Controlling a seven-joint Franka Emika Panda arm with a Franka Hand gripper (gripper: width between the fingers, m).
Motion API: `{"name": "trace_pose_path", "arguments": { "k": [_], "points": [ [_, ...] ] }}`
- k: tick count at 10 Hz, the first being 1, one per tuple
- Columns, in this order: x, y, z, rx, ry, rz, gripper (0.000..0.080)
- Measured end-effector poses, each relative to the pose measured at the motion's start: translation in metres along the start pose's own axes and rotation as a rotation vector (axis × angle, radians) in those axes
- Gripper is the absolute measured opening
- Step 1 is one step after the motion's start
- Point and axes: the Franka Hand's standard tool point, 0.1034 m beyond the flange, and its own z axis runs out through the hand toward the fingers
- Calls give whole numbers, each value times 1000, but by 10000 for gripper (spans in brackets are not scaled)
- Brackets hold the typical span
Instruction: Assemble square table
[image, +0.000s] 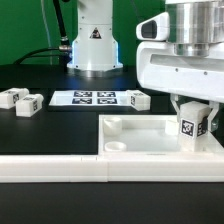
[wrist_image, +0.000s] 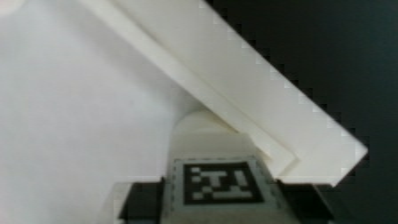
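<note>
Nearest you lies the white fence (image: 55, 168); beyond it, the table top (image: 150, 137). At the exterior view's right, the gripper (image: 191, 130) is clamped on a leg (image: 187, 126) at the top's edge. If tilted, the leg could catch there and jam.

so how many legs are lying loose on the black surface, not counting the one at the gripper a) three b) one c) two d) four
a: a first leg and a second leg lie side by side at the exterior view's left, and a third leg lies by the marker board's end toward the exterior view's right; the fourth leg sits in the gripper.
</note>
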Motion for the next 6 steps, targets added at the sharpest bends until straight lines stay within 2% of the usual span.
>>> {"name": "trace_pose_path", "arguments": {
  "k": [2,3,4,5,6],
  "points": [
    [1,-1,3,36,-49,314,290],
    [2,1,3,47,-61,378,290],
    [0,1,3,47,-59,386,290],
    [0,4,3,18,-47,275,290],
    [-2,2,3,26,-63,428,290]
  ]
}}
